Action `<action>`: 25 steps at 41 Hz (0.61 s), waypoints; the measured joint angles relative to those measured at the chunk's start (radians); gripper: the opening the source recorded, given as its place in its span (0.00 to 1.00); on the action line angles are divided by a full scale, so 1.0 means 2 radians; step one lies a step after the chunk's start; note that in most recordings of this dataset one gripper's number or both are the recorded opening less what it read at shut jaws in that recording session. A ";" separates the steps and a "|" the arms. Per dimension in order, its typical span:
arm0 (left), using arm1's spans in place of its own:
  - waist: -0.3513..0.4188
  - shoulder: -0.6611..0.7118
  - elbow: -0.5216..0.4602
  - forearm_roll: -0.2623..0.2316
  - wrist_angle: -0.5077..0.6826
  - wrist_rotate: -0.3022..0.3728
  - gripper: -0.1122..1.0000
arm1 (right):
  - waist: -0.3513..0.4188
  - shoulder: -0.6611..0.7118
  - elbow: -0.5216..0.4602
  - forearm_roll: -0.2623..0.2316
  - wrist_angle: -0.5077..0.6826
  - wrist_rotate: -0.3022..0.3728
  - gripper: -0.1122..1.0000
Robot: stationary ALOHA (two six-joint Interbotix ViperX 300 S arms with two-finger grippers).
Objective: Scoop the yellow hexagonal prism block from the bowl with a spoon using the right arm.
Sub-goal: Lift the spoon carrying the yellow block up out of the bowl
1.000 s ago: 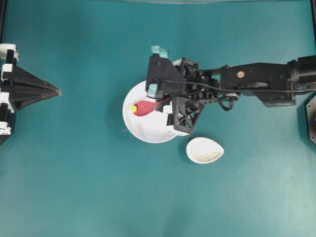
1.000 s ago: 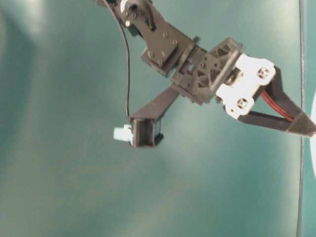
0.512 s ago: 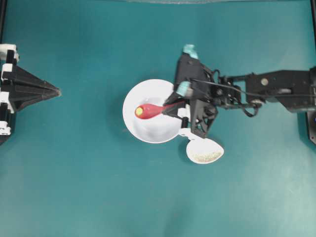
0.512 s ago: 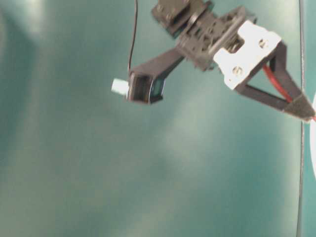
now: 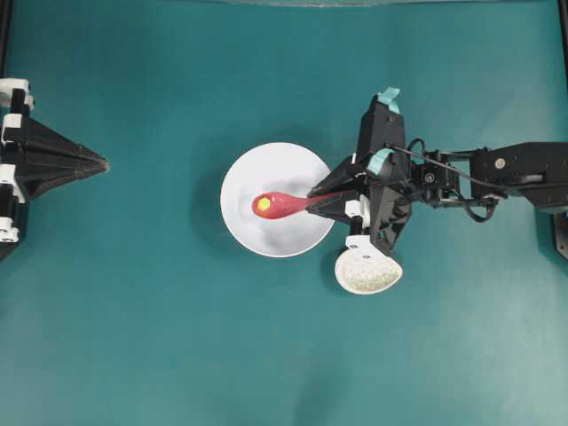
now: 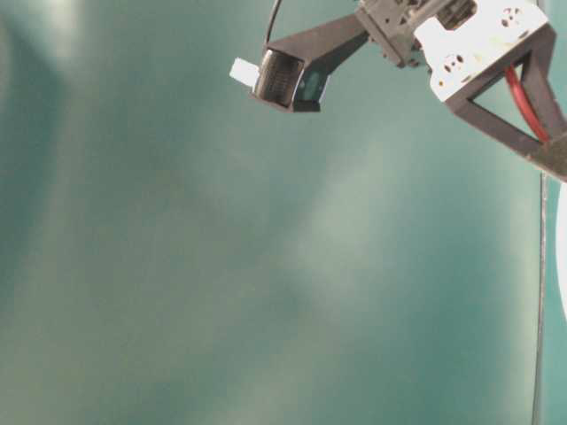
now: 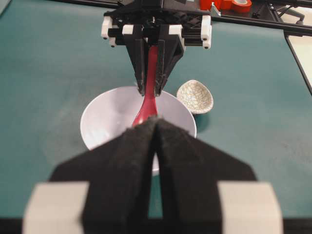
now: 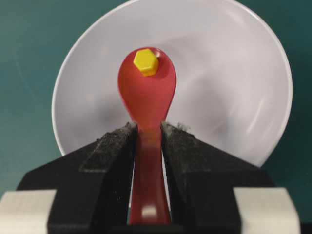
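Observation:
The white bowl (image 5: 232, 191) sits mid-table. Over it hangs the pink-red spoon (image 5: 282, 205), and the yellow hexagonal prism block (image 5: 264, 205) lies in the spoon's head. My right gripper (image 5: 312, 201) is shut on the spoon's handle at the bowl's right rim. The right wrist view shows the block (image 8: 146, 62) near the tip of the spoon (image 8: 148, 102), with the bowl (image 8: 229, 87) below and the right gripper (image 8: 148, 127) clamped on the handle. My left gripper (image 5: 102, 164) rests shut at the far left, empty, its tip (image 7: 156, 119) pointing at the bowl (image 7: 105, 114).
A small speckled egg-shaped dish (image 5: 368, 272) lies just below the right gripper, off the bowl's lower right; the left wrist view has it too (image 7: 195, 96). Teal table cloth surrounds everything. Red tape rolls (image 7: 234, 5) sit beyond the table's far edge.
The right arm has drawn back to the right and sunk slightly, carrying the spoon. The block, first at the spoon's left tip, now rides in its head. The left arm has not moved.

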 measured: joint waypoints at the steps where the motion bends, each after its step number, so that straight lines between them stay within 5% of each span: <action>1: 0.000 0.000 0.000 0.000 0.000 0.000 0.10 | 0.000 0.000 0.000 0.000 0.000 0.000 0.33; 25: 0.000 0.000 0.000 0.000 -0.002 0.000 0.10 | 0.002 -0.002 0.025 0.000 -0.058 0.000 0.33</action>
